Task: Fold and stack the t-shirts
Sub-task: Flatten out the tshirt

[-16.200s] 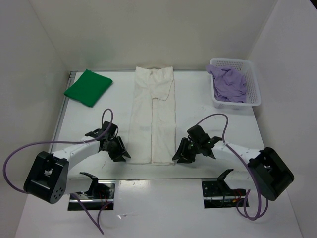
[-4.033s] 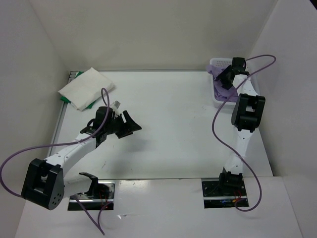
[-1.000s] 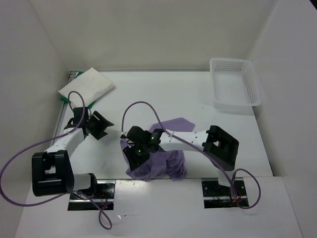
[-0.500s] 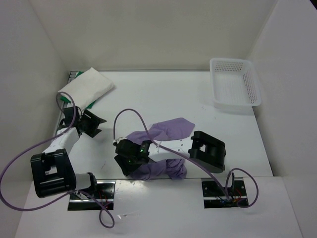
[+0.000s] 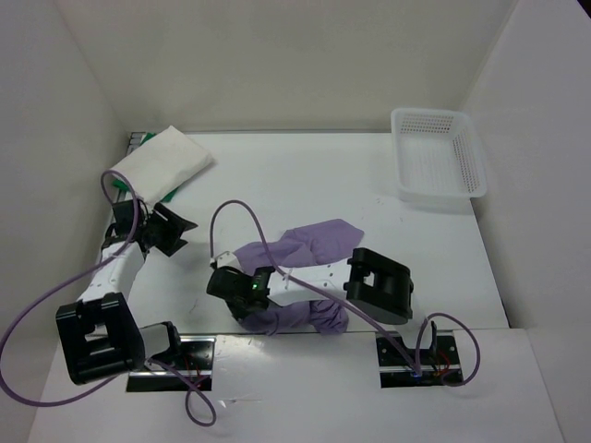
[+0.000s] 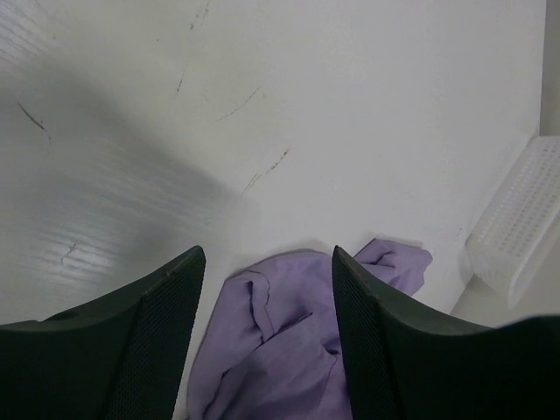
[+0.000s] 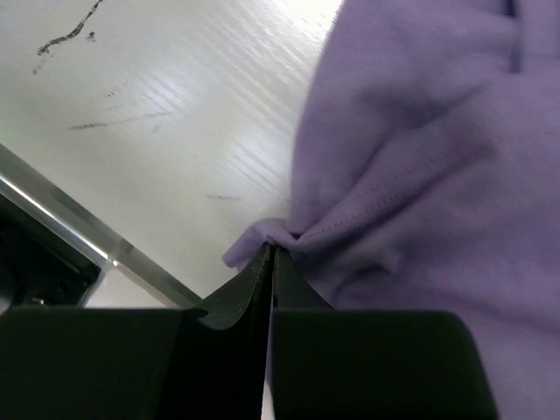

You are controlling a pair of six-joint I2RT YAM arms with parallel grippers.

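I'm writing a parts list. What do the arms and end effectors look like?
The left arm and right arm have white links, boxy black joints and looping purple cables. The left end effector and right end effector are black, with two tapered fingers.

green t-shirt (image 5: 115,183): almost all hidden under the folded white t-shirt (image 5: 162,161); only slivers show at its edge.
lavender t-shirt (image 5: 314,242): near part covered by the right arm (image 5: 319,277) in the top view; cut off by the right wrist view's right edge.
basket (image 6: 523,229): cut by the left wrist view's right edge.
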